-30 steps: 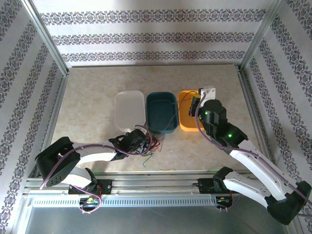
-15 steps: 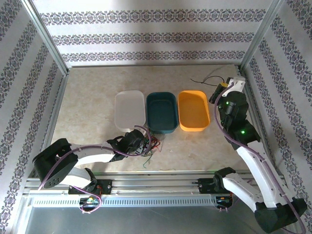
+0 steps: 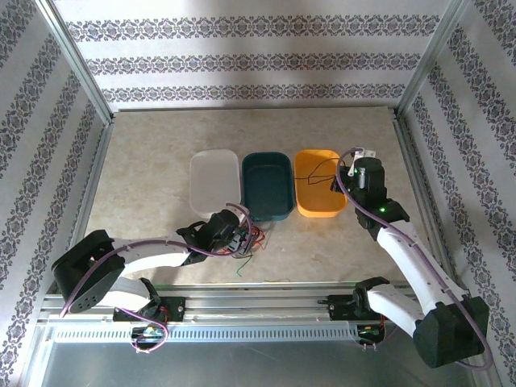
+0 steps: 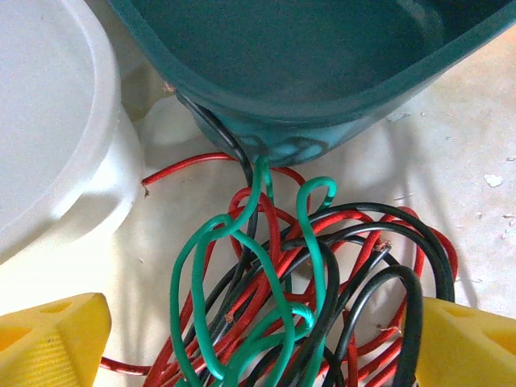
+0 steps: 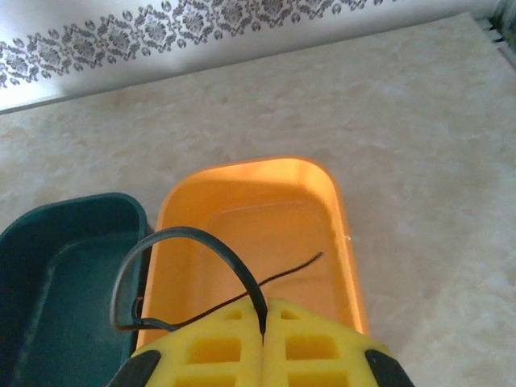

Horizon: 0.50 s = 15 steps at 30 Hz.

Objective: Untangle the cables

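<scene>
Cables (image 4: 298,298): red-green-black tangle touching teal bin (image 4: 339,113) front wall. Left gripper (image 4: 258,339) wide, straddling tangle. Right gripper (image 5: 264,310) pinches black strand (image 5: 173,231) over orange bin (image 5: 242,164). Best: lower strand inside before release; loose tail may spring over rim.

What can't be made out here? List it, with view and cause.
Left wrist: the lower part of the cables is cut off by the bottom edge.
Right wrist: the held end of the black cable is hidden inside the shut right gripper.
Top: the left gripper covers part of the bundle; the strands are too thin to separate.
</scene>
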Each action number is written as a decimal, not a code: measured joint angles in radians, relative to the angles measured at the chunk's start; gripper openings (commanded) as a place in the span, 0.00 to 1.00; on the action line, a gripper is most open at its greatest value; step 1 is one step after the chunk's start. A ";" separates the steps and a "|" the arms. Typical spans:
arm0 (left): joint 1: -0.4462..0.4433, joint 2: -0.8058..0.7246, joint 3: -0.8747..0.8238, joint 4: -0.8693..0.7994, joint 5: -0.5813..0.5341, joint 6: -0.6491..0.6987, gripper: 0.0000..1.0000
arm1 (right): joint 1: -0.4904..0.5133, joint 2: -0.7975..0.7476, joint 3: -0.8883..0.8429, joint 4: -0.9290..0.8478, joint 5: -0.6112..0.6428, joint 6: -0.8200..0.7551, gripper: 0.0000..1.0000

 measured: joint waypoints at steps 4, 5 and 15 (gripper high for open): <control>0.000 -0.001 0.000 0.000 0.000 0.000 0.94 | 0.000 0.043 0.000 0.003 -0.001 0.016 0.00; 0.000 -0.003 0.000 0.000 0.000 0.000 0.94 | 0.000 0.063 0.000 0.003 0.003 0.020 0.00; 0.000 -0.052 0.000 -0.005 0.003 0.000 0.94 | -0.046 0.215 0.016 -0.015 0.159 0.098 0.00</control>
